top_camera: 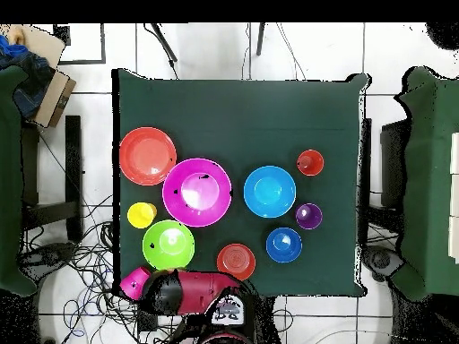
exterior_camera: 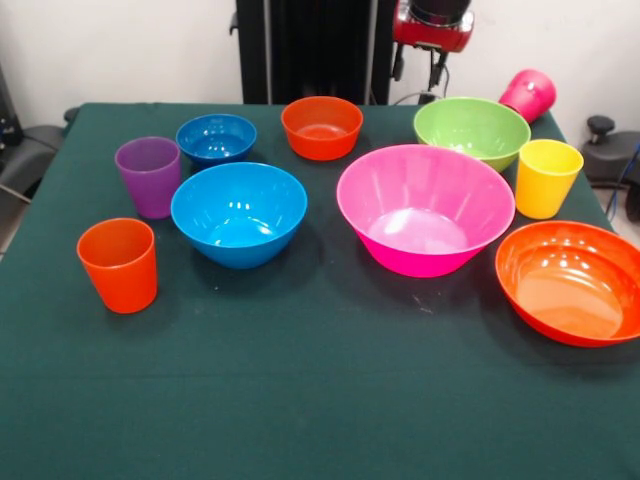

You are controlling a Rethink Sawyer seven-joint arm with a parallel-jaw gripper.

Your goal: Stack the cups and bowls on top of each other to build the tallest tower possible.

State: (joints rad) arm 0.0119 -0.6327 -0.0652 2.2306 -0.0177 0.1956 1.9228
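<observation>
Bowls (exterior_camera: 425,208): six sitting upright, unstacked (pink largest, central).
Cups (exterior_camera: 120,264): three standing apart; magenta cup (exterior_camera: 529,94) tilting at the surface edge.

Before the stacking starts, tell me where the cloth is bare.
Bare: the wide strip of the green cloth in front of the orange cup, medium blue bowl, pink bowl and large orange bowl. Crowded: the far half, where bowls and cups sit close, with only narrow gaps.
</observation>
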